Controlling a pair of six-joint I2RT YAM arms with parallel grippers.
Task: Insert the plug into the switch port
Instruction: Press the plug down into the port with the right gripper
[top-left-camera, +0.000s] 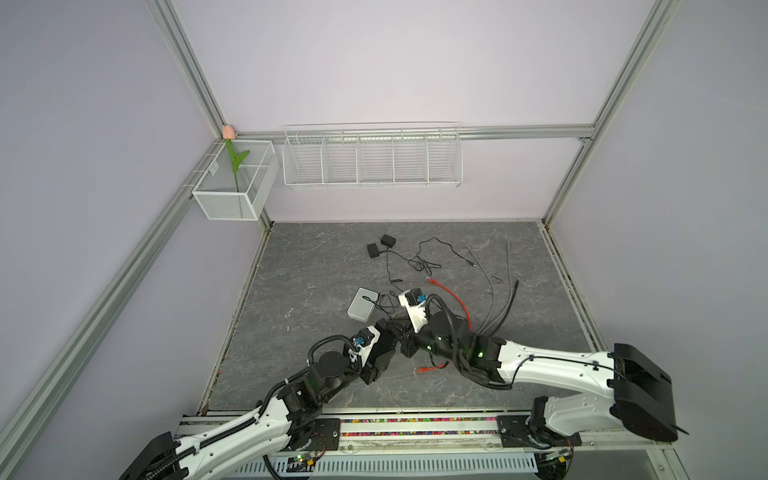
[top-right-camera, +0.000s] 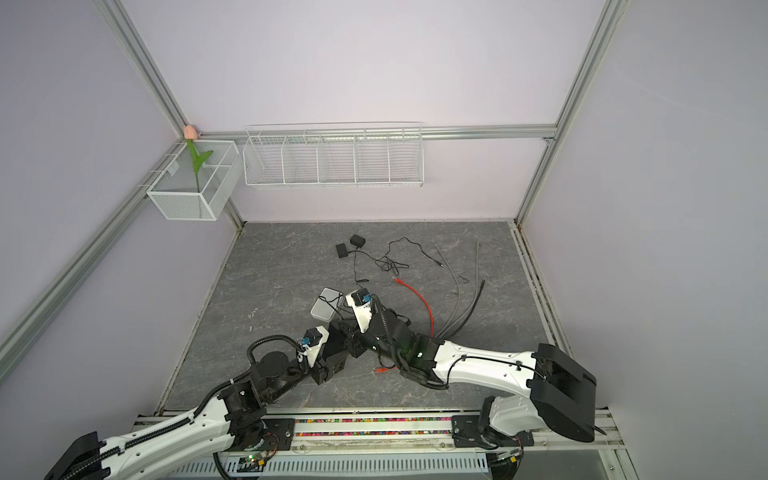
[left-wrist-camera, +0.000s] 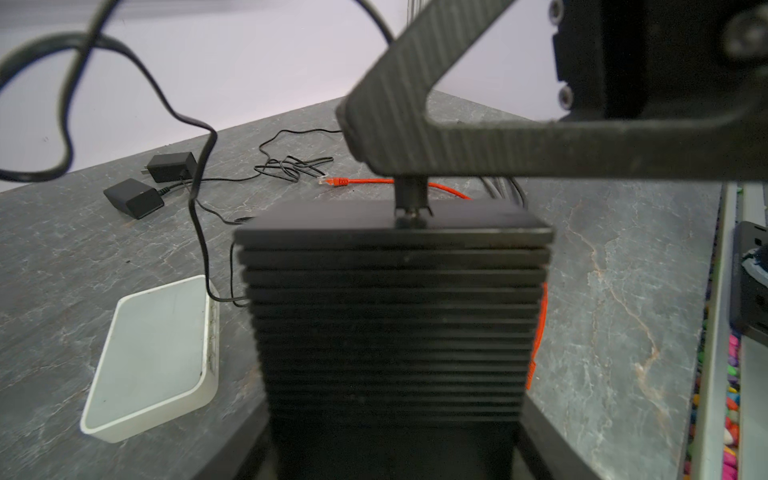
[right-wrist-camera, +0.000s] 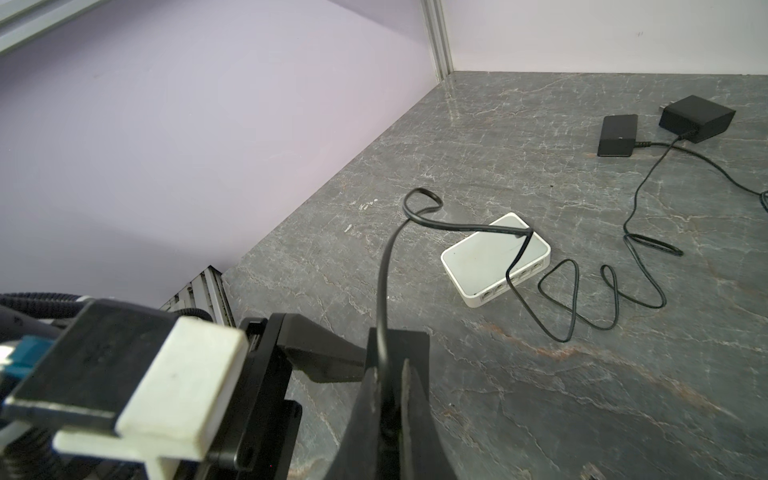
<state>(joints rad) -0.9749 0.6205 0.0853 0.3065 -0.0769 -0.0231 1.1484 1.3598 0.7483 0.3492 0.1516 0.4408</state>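
L gripper (left-wrist-camera: 390, 428) fingers spread wide, clamping black finned switch (left-wrist-camera: 395, 316) between them. R gripper (right-wrist-camera: 392, 374) fingers pressed on cable (right-wrist-camera: 384, 291); plug (left-wrist-camera: 410, 195) sticks out just beyond fingertips, tip touching switch edge. Seating unconfirmed; judged: final push, release remain.

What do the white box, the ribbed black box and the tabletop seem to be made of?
The white box: likely plastic, smooth, slightly glossy, with rounded moulded corners. The ribbed black box: matte black with stacked fins; metal or plastic, too blurred to tell. The tabletop: grey with pale veins, matte; stone or a stone-look laminate, undecidable here.
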